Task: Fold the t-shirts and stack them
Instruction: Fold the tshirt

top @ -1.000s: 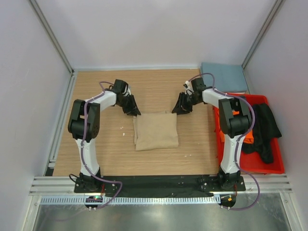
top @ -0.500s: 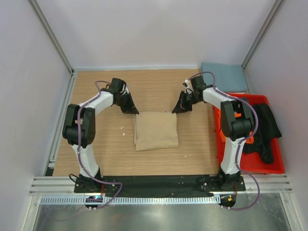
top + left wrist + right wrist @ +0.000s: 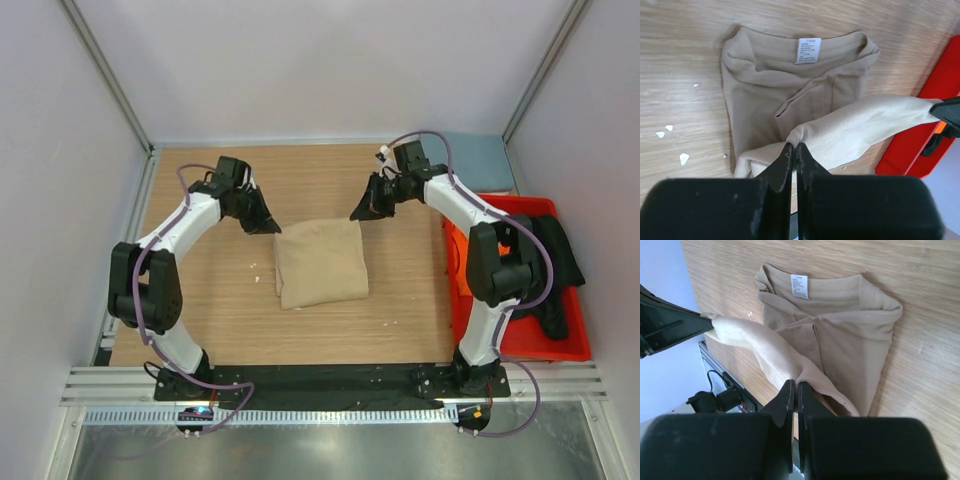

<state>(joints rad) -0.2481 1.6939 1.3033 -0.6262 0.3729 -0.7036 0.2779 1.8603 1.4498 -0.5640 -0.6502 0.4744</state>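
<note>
You have left gripper [image 3: 263, 222] and right gripper [image 3: 361, 211] each clenched on 1 upper corner of the tan t-shirt [image 3: 320, 266] at frame centre, that edge lifted between them, collar end flat on the table [image 3: 210, 290], open room left, red bin [image 3: 560, 352] along the right edge.

Light wood-grain tabletop [image 3: 220, 320] carried everything. A folded tan-beige cloth t-shirt [image 3: 320, 268] lay near its middle, white neck label [image 3: 807, 50] facing up, and one layer at the far side was raised off the wood. A few small white flecks [image 3: 254, 267] sat on bare wood just left of it. A folded slate blue-grey cloth t-shirt [image 3: 480, 160] lay flat in the far right corner. A red plastic bin [image 3: 525, 350] stood along the right edge, apart from the tan-beige shirt.
</note>
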